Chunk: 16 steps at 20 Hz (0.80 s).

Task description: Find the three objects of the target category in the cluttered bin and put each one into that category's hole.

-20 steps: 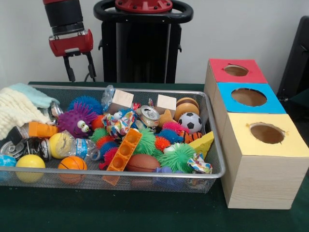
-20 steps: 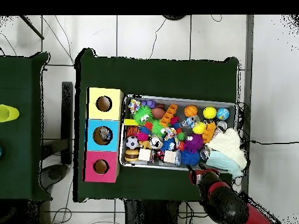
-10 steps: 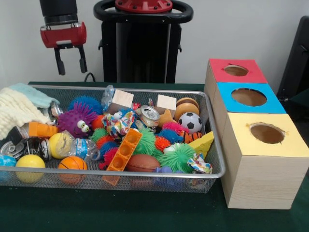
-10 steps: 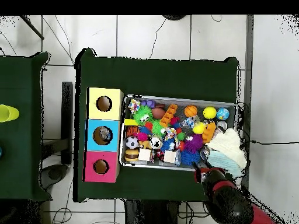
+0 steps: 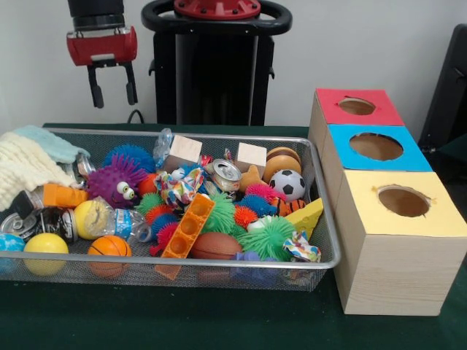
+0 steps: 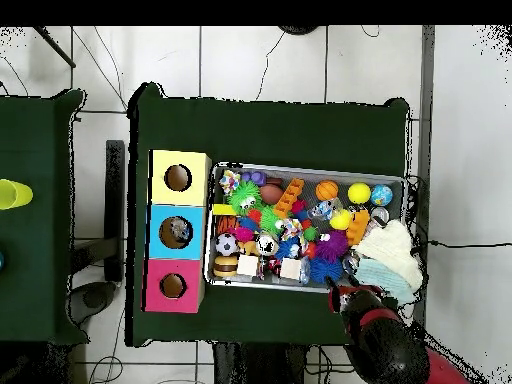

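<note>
The wire mesh bin (image 5: 219, 260) is full of toys; it also shows in the overhead view (image 6: 300, 168). A clear water bottle with a blue label (image 5: 120, 223) lies at the bin's front left, between a yellow ball and an orange brick; it also shows in the overhead view (image 6: 322, 209). A second piece of clear plastic (image 5: 162, 145) stands at the back by a wooden block. The red-topped box's hole (image 5: 357, 106) is in the middle of its top. My gripper (image 5: 114, 100) hangs open and empty above the table behind the bin's back rim (image 6: 338, 291).
Blue-topped (image 5: 376, 146) and yellow-topped (image 5: 403, 201) boxes stand in a row with the red one. Silver cans (image 5: 226, 173), balls, spiky toys and wooden blocks fill the bin. A pale cloth (image 5: 25, 164) drapes over its left end. The pedestal (image 5: 216, 65) stands behind.
My gripper has risen from just above the bin's back rim and shifted slightly sideways, still open and empty. Nothing in the bin has moved.
</note>
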Each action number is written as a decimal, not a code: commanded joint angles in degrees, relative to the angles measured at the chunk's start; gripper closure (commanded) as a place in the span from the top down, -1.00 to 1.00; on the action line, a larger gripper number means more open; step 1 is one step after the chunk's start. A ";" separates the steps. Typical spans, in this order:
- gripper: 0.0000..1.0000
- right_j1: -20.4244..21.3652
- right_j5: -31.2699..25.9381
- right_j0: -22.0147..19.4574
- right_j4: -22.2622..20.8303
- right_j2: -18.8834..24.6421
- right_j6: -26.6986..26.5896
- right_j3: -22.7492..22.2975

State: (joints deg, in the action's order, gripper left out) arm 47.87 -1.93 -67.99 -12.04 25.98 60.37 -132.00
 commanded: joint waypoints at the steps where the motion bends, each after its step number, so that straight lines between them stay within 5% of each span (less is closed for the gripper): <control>1: 1.00 1.27 3.24 0.05 2.73 0.89 16.40 -1.05; 5: 1.00 0.69 4.05 1.09 2.84 -0.75 16.78 -1.25; 16: 1.00 -9.94 11.44 6.92 2.28 -6.22 16.98 3.19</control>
State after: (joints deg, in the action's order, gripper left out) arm 44.84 1.55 -64.30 -12.03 22.46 60.37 -133.27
